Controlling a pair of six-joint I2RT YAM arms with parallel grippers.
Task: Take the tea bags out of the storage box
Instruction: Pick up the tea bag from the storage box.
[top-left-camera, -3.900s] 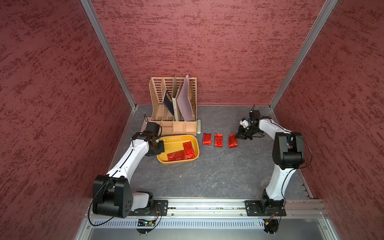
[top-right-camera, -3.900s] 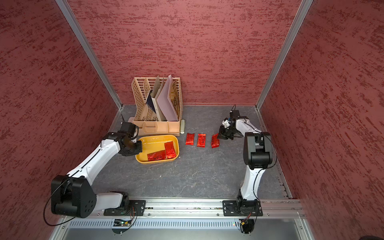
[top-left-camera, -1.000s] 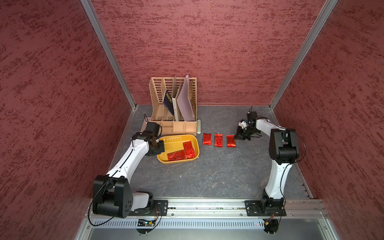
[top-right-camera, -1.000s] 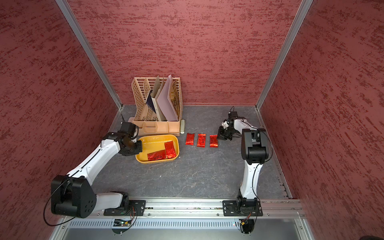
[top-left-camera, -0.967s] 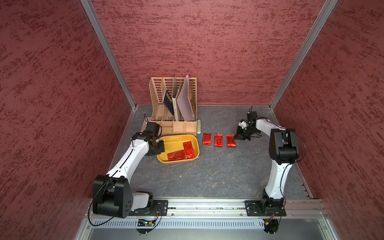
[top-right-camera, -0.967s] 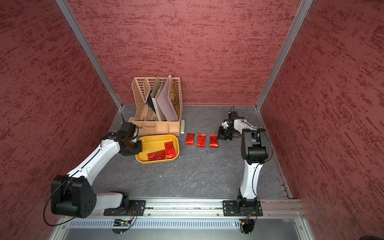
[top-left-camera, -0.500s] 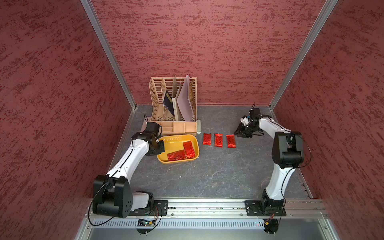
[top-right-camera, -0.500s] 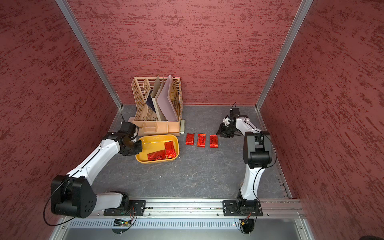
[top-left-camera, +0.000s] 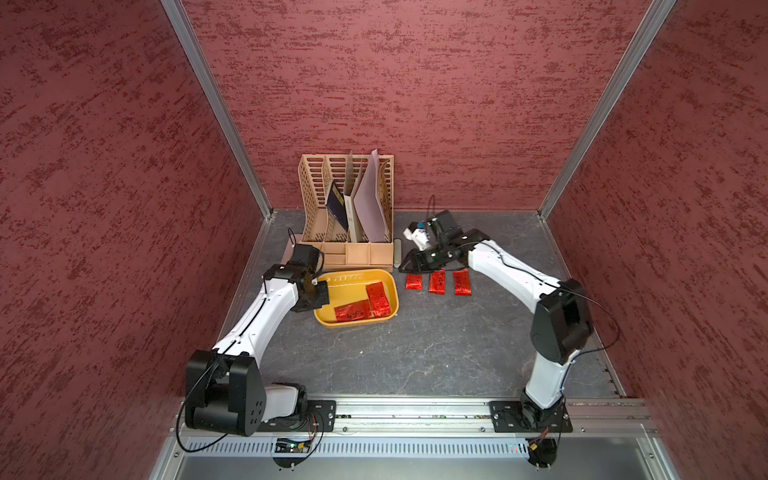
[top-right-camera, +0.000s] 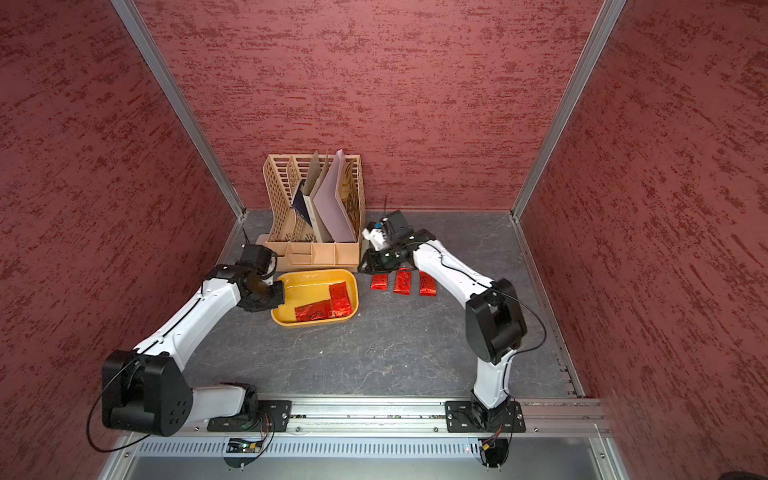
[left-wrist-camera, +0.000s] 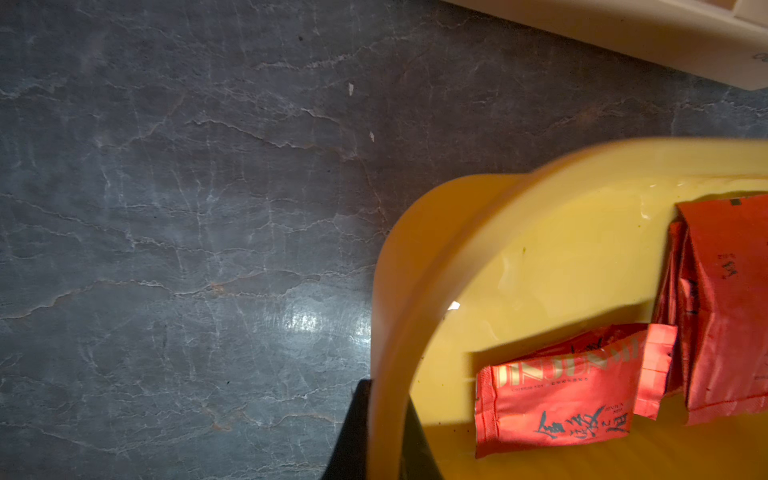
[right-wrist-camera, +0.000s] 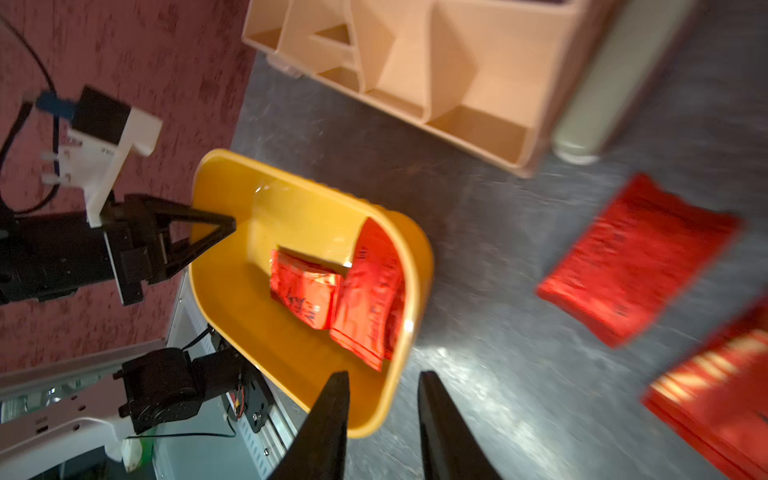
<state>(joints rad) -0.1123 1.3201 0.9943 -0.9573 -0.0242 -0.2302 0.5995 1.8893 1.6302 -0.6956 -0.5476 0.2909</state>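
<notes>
The yellow storage box sits left of centre, in front of the organizer. Inside it lie red foil tea bags, one flat and others stacked beside it. Three more tea bags lie in a row on the table to its right. My left gripper is shut on the box's left rim. My right gripper hovers open and empty just behind the row's left end, pointing at the box.
A tan slotted organizer with papers stands right behind the box. A pale cylinder lies beside its right corner, close to my right gripper. Red walls close in on three sides, and a metal rail runs along the front.
My right gripper opened, left the third tea bag at the row's right end, and swung left toward the box. The left arm and the box have not moved.
</notes>
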